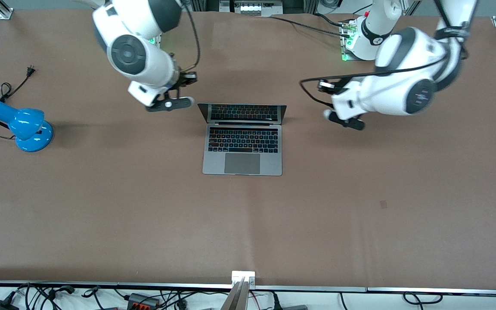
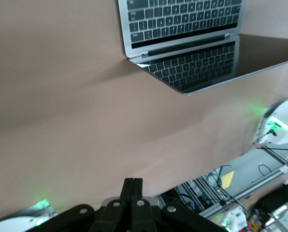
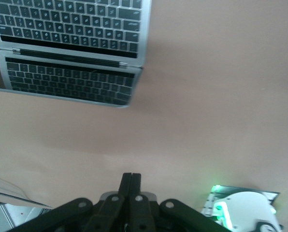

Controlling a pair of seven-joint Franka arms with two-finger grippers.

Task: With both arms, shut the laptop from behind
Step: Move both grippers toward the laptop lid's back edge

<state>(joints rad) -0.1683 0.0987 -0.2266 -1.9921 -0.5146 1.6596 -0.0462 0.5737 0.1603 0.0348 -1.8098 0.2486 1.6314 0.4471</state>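
The open laptop (image 1: 243, 138) sits mid-table, its lid's long edge running between the two claws; the right gripper (image 1: 169, 104) and left gripper (image 1: 346, 120), fingers pressed together and empty, flank the lid, the right one nearer

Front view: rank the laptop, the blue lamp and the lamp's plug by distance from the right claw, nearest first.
From the right claw, shut and empty, beside the laptop's screen:
1. Laptop: mid-table, its open screen edge just beside the claw.
2. Plug: toward the right arm's end of the table.
3. Lamp: at that same end, nearer the front camera than the plug; only slightly farther than the plug.
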